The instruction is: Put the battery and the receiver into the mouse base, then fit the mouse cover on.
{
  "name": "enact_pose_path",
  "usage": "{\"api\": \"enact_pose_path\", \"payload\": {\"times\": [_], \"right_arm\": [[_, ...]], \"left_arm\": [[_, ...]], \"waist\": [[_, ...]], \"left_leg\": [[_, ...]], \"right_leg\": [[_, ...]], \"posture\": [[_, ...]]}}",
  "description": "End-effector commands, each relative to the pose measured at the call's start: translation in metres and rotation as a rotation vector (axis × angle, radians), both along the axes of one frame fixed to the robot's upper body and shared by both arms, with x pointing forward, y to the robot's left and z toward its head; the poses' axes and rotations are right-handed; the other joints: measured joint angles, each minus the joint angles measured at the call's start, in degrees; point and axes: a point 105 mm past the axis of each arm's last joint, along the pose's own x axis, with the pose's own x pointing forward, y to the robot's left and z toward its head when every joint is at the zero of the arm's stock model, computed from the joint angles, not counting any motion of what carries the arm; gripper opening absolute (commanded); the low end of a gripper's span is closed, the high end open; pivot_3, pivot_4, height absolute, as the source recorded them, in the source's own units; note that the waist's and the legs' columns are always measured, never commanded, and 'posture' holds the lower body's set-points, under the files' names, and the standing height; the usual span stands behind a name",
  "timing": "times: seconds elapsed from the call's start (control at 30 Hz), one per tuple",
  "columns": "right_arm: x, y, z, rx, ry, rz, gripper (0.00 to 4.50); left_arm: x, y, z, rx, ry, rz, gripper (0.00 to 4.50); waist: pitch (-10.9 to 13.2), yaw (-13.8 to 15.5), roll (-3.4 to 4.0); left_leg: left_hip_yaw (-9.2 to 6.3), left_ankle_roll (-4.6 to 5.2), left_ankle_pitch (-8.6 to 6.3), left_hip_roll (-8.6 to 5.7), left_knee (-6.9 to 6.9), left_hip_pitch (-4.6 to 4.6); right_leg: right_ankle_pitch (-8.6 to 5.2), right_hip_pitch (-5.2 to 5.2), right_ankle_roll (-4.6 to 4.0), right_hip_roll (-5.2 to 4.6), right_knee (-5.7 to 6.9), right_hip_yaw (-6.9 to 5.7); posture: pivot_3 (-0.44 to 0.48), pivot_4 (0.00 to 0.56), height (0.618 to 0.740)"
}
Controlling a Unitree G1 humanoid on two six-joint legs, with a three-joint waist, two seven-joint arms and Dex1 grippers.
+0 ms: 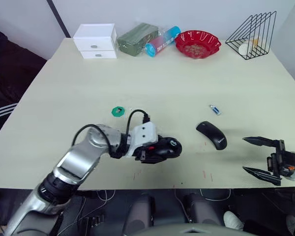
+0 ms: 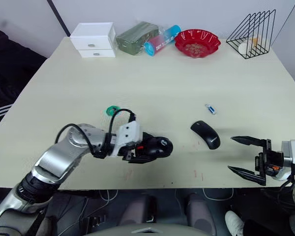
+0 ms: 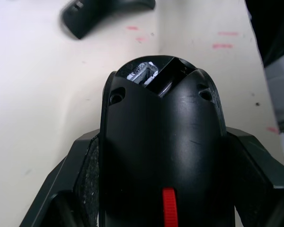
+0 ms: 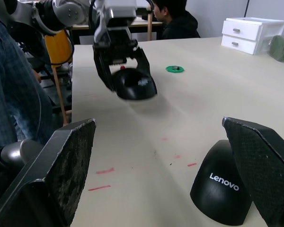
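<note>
The mouse base [image 1: 163,148] sits squeezed between the 2 fingers of the left gripper [image 1: 155,150], near the front edge of the table [image 1: 187,83]. Its back is open. The mouse cover [image 1: 212,134] lies on the table between both grippers, closer to the right gripper [image 1: 259,155]. That gripper's fingers are spread wide and hold nothing. The cover's long side slants toward it, so the right arm looks best to grab it.

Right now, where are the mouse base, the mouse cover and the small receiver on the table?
mouse base [image 1: 167,147], left eye view, its rounded top.
mouse cover [image 1: 212,134], left eye view, middle of shell.
receiver [image 1: 215,109], left eye view, its body.
</note>
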Motion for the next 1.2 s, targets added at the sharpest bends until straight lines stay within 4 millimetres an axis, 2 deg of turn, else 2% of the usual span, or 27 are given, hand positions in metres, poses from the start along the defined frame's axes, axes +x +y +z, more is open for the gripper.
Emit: {"api": "enact_pose_path", "payload": {"times": [0.03,0.37,0.8,0.93,1.2], "right_arm": [[-0.004,-0.001,0.007,-0.008,-0.029,-0.001,4.5],[-0.007,0.002,0.009,-0.013,-0.033,-0.005,4.5],[-0.005,0.0,0.007,-0.055,-0.044,-0.006,4.5],[0.012,-0.009,0.01,-0.002,0.011,-0.185,4.5],[0.036,-0.016,0.008,0.015,0.055,-0.394,4.5]], "left_arm": [[0.002,-0.006,-0.004,0.041,-0.044,-0.031,2.95],[0.019,-0.017,-0.021,0.057,-0.03,-0.006,2.95],[0.023,-0.019,-0.027,0.077,-0.027,-0.003,2.95],[0.024,-0.014,-0.035,0.106,-0.022,-0.011,2.95],[0.027,-0.013,-0.034,0.104,-0.02,-0.013,2.95]], "waist": [[0.01,0.02,0.01],[0.0,0.26,0.02],[0.0,1.09,0.03],[-0.01,1.09,0.03],[-0.04,1.07,0.08]], "left_leg": [[-0.02,0.0,0.0,0.0,0.0,-0.02],[-0.06,0.01,0.0,-0.01,0.09,-0.08],[-0.06,0.01,0.0,-0.01,0.12,-0.07],[-0.06,0.01,0.0,-0.01,0.12,-0.07],[-0.05,0.01,0.0,-0.01,0.12,-0.07]], "right_leg": [[0.0,-0.01,0.0,0.0,0.0,-0.02],[0.0,-0.02,0.01,0.01,-0.02,-0.04],[0.0,-0.01,0.0,0.01,0.0,-0.03],[0.0,0.0,0.0,0.0,0.0,-0.03],[0.0,0.0,0.0,0.01,0.01,-0.03]], "posture": [[0.0,0.15,0.74],[0.0,0.15,0.74],[0.0,0.15,0.74],[0.0,0.15,0.74],[0.0,0.15,0.74]]}}
